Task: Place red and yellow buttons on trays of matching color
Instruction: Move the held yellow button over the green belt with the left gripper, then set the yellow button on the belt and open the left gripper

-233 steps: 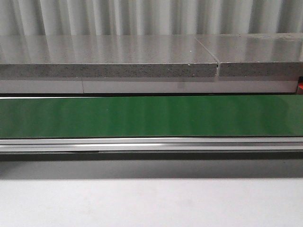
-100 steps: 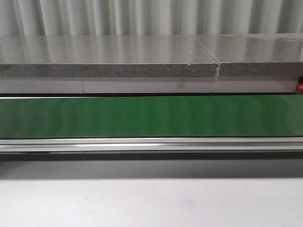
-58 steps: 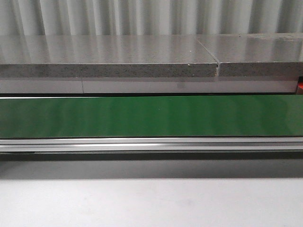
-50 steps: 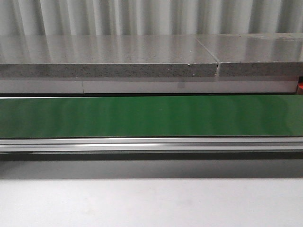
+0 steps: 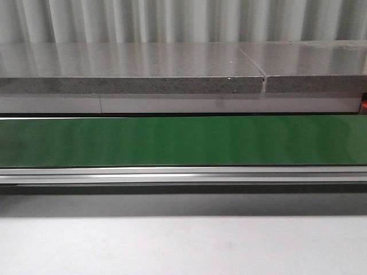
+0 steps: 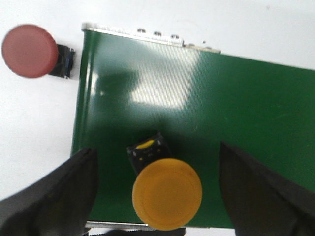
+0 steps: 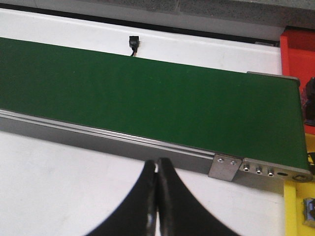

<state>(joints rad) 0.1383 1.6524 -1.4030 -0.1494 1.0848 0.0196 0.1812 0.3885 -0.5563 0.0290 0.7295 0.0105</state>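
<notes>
The left gripper (image 6: 160,196) has its jaws apart around the yellow button (image 6: 167,193) on the green belt (image 6: 246,113). The red button (image 6: 29,51) sits on the white table (image 6: 34,128), so both look still to do. The right gripper (image 7: 157,196) waits with jaws together, holding nothing.

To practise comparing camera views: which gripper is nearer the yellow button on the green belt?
Left. The left gripper is open, one finger either side of the yellow button. The right gripper is shut, with no button in its view.

no readable text, labels, brands, numbers or signs in any view
</notes>
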